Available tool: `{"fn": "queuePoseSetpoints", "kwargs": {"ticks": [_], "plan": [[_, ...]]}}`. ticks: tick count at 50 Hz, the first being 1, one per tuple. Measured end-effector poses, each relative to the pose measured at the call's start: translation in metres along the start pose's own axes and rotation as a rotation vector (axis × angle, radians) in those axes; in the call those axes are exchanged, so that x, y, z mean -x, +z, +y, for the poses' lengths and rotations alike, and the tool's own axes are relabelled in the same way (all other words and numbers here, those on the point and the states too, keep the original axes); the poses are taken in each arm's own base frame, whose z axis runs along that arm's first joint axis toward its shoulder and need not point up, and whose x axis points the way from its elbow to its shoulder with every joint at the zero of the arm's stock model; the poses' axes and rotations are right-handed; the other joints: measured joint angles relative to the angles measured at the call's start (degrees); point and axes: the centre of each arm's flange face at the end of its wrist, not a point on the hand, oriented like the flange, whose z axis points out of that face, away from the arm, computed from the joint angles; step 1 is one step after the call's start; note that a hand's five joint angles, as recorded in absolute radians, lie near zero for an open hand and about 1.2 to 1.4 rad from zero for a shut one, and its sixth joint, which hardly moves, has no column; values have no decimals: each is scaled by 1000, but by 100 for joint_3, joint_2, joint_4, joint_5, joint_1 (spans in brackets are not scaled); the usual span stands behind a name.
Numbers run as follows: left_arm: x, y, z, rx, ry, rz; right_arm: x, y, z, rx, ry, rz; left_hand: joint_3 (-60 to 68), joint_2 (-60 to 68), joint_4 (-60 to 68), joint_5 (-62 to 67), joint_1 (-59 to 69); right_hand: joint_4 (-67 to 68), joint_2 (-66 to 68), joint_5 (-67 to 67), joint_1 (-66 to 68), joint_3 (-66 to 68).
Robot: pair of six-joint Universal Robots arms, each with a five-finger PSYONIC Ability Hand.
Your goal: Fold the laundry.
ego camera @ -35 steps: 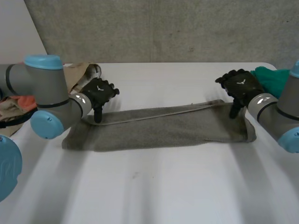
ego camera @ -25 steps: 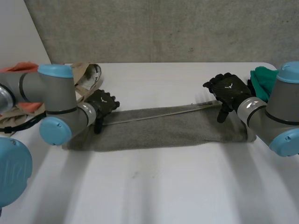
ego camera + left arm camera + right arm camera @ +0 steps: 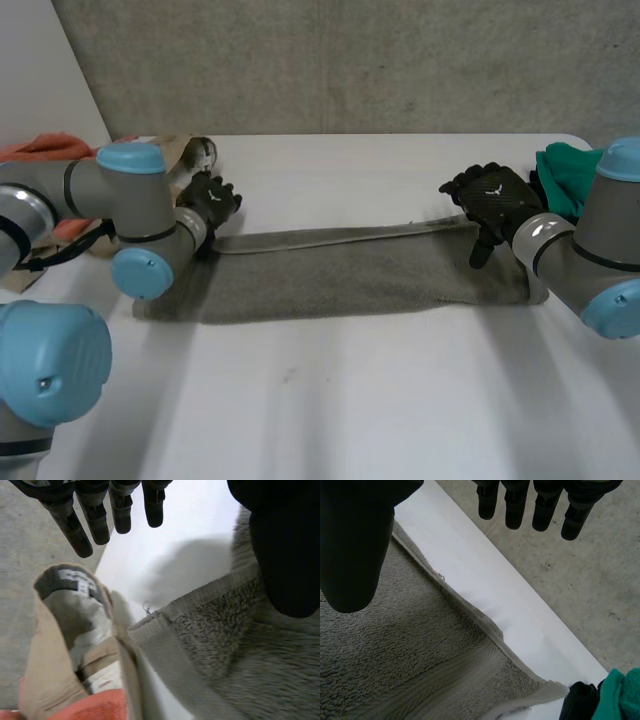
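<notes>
Head view first: a grey towel [image 3: 350, 275] lies across the middle of the white table [image 3: 350, 400], folded into a long, narrow strip that runs from one arm to the other. Its pile is thick and looped like terry. A paler, flat-woven band [image 3: 330, 236] runs along the far edge. In the left wrist view the towel [image 3: 240, 650] shows that band as a smooth hem turning the corner, with a small loose thread at its tip. In the right wrist view the towel [image 3: 410, 655] is slightly rumpled near its end, where the layers ripple.

The left hand [image 3: 208, 200] is at the towel's far left corner. Its fingers [image 3: 120, 515] are straight and spread over bare table, the thumb [image 3: 285, 555] is over the pile, and nothing is pinched. The right hand [image 3: 492, 198] is at the far edge near the right end. Its fingers [image 3: 545, 510] are likewise straight, its thumb [image 3: 355, 545] is above the pile, and it grasps nothing. Whether either thumb touches the cloth cannot be told.

Just beside the left corner is a crumpled beige garment [image 3: 55, 645] with a grey lining, and an orange cloth [image 3: 95, 707] lies against it. A bunched green cloth [image 3: 565, 175] sits at the table's right edge, behind the right arm. A rough concrete wall [image 3: 350, 60] stands behind the table.
</notes>
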Motion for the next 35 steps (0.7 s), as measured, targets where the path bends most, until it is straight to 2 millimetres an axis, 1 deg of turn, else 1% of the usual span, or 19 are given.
{"fn": "queuePoseSetpoints", "kwargs": {"ticks": [4, 8, 11, 12, 15, 20, 21, 23, 29, 35], "plan": [[9, 11, -1, -19, -4, -69, 0, 0, 1, 2, 2, 1, 0, 0, 0, 0, 0, 0, 0, -1, 0, 0], [29, 25, -2, -47, -14, -201, 0, -1, 2, 5, 6, 4, 0, 0, 0, 0, 0, 0, 0, -2, 0, 0], [44, 26, -5, -44, -29, -277, -1, -1, 1, 7, 9, 9, 0, 0, 0, 0, 0, 0, 0, -1, 0, 0], [46, 26, -6, -43, -32, -286, -1, -2, 1, 7, 9, 10, 0, 0, 0, 0, 0, 0, 0, -3, 0, 1], [54, 16, -15, -28, -59, -286, -2, -4, -1, 11, 13, 13, 0, 0, 0, 0, 0, 0, 0, -1, 0, 0], [53, 0, -27, -11, -104, -199, -3, -10, -4, 28, 16, 9, 0, 0, 0, 0, 0, 0, 0, 2, 0, 0], [52, -8, -32, -5, -130, -150, -4, -13, -5, 42, 19, 6, 0, 0, 0, 0, 0, 0, 0, -1, 0, 0], [51, -17, -36, 1, -162, -102, -7, -19, -5, 77, 25, 3, 0, 0, 0, 0, 0, 0, 0, -1, 0, 0], [48, -43, -47, -11, -251, -1, -16, -41, 3, 246, 48, -12, 0, 0, 0, 0, 0, 0, 0, -1, 0, 0], [44, -63, -57, -54, -303, 41, -22, -55, 17, 355, 52, -16, 0, 0, 0, 0, 0, 0, 0, -1, 0, 0]]}}
